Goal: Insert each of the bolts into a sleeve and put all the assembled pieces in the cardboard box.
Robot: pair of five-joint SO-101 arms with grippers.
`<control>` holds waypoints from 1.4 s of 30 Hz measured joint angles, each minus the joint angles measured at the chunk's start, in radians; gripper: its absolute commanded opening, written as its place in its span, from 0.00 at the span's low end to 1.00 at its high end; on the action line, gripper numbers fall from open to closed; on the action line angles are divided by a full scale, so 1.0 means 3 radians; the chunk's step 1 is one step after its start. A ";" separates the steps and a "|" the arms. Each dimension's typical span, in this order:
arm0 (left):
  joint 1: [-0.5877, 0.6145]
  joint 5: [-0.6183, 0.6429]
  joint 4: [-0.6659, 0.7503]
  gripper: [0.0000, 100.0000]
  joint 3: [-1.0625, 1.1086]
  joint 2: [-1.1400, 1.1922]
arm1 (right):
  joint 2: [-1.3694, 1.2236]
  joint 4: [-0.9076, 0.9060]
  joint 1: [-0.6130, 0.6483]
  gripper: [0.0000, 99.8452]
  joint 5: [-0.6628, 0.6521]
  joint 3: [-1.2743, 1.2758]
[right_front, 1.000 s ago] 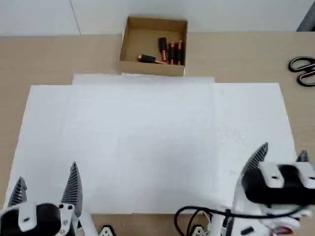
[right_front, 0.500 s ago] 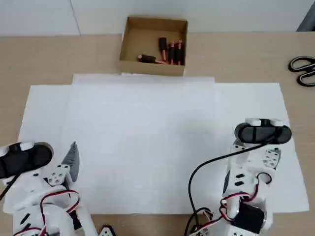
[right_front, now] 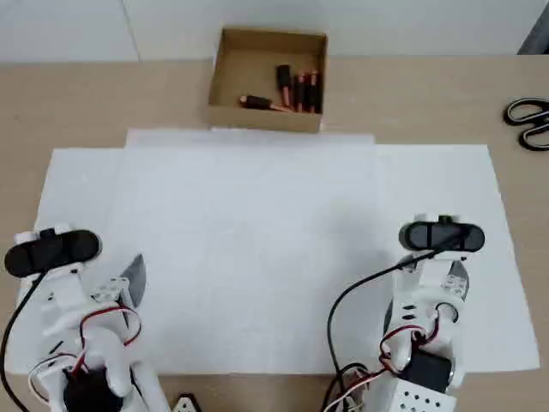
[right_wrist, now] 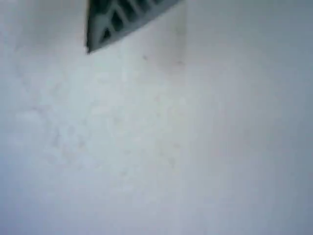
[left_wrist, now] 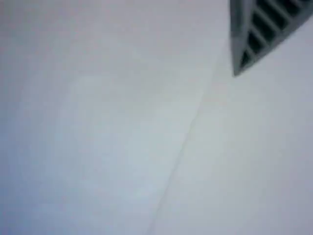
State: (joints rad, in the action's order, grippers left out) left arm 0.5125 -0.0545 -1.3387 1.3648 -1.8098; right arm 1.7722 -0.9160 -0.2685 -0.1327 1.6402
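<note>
The cardboard box (right_front: 232,73) stands at the table's far edge, near the middle. Several black and orange assembled pieces (right_front: 296,89) lie inside it, towards its right side. My left gripper (right_front: 120,283) is low over the near left corner of the white sheet (right_front: 266,249); one grey finger (left_wrist: 259,34) shows against bare sheet, with nothing beside it. My right gripper (right_front: 448,276) is low over the near right part of the sheet, and its single visible finger (right_wrist: 122,22) also has nothing by it. Both are far from the box and hold nothing.
Black scissors (right_front: 527,122) lie on the wooden table (right_front: 103,94) at the far right. Both arms are folded back near the front edge, with cables looping by the right arm's base (right_front: 412,378).
Both arms have pulled back and folded upright near the front edge. Their grippers, spread wide a second ago, now tilt down onto the sheet. The box and its contents have not moved.
</note>
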 measured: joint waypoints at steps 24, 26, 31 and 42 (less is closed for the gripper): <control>0.0000 0.0000 0.0164 0.34 0.0721 0.0000 | 0.0000 0.0000 0.0005 0.23 0.0000 0.0123; 0.0000 0.0000 0.0164 0.34 0.0721 0.0000 | 0.0000 0.0000 0.0005 0.23 0.0000 0.0123; 0.0000 0.0000 0.0164 0.34 0.0721 0.0000 | 0.0000 0.0000 0.0010 0.23 0.0000 0.0123; -0.1120 0.0000 0.0164 0.34 0.0721 0.0000 | 0.0000 0.0000 0.1325 0.23 0.0000 0.0123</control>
State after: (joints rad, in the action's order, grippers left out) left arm 0.1765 -0.0545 -1.2896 1.5812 -1.8098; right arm 1.7722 -0.9160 0.1289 -0.1327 1.6771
